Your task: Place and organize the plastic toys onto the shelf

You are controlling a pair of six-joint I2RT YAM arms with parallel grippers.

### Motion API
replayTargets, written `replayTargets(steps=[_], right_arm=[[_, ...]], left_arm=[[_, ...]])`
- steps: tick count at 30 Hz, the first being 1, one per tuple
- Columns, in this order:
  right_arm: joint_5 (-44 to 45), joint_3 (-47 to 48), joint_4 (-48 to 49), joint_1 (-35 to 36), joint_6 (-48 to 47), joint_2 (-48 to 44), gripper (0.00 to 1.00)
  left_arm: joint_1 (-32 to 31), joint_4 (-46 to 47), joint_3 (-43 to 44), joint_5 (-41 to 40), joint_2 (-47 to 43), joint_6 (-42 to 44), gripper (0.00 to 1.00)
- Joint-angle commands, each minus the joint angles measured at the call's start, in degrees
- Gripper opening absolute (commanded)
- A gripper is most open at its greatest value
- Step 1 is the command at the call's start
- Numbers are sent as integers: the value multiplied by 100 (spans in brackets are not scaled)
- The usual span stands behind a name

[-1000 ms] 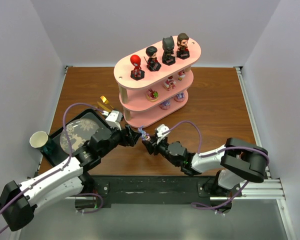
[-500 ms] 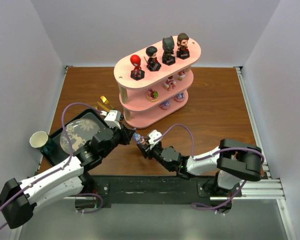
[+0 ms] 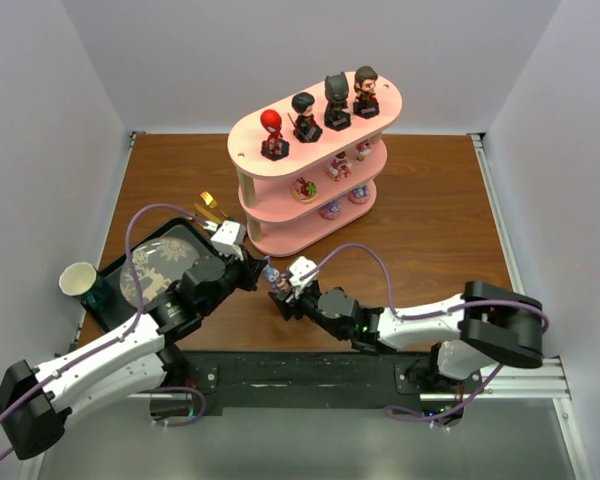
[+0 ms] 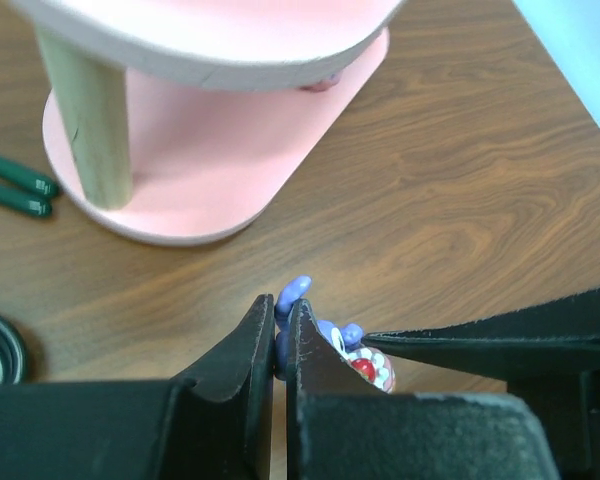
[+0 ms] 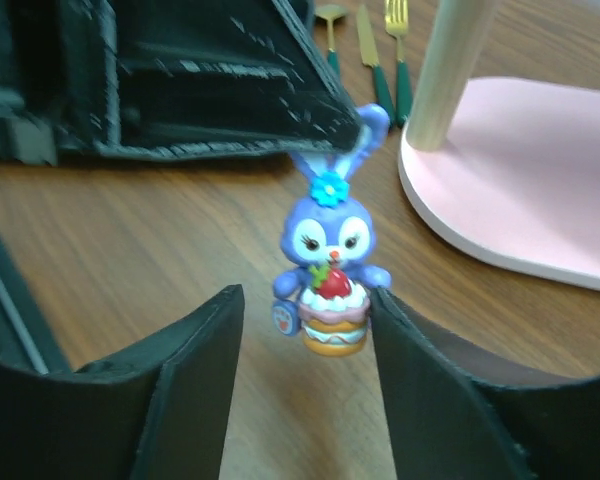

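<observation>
brown wooden table (image 3: 430, 230), pink shelf (image 3: 248, 135) at the back, black tray (image 3: 110, 268) left, cutlery (image 3: 210, 208) between

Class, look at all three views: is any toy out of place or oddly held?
Yes: the blue bunny toy is off the shelf, pinched by one ear in the shut left gripper, while the right gripper, open, flanks it.

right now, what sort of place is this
Probably a robot test cell, not a home: plain white walls box in a brown wood-grain table, two robot arms are bolted to a metal rail at its near edge, and a pale pink three-tier shelf holds plastic figurines.
</observation>
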Motion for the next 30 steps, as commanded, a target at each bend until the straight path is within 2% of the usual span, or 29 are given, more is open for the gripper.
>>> replayTargets(steps=[1,5,9,13,23,30], right_arm=[[-506,504,-1030,-52,197,-671,61],[-1454,610,-1478,-543,469,-901,67],[-1710,750,-1813,-711,540,-1024,73],[-1483,961,-2208,-712,523,-1033,73],[-1201,1111,-2534,-782,654,-919,65],[-1174,1102,-2587,-878,742,-998,54]], left_arm=[[-85,307,392,257,-134,772,0],[-155,237,515,468,-151,1132,0],[-295,71,656,468,-63,1326,0],[-410,35,761,380,59,1370,0],[-735,-53,920,11,244,1634,0],[-998,-106,929,-296,376,1713,0]])
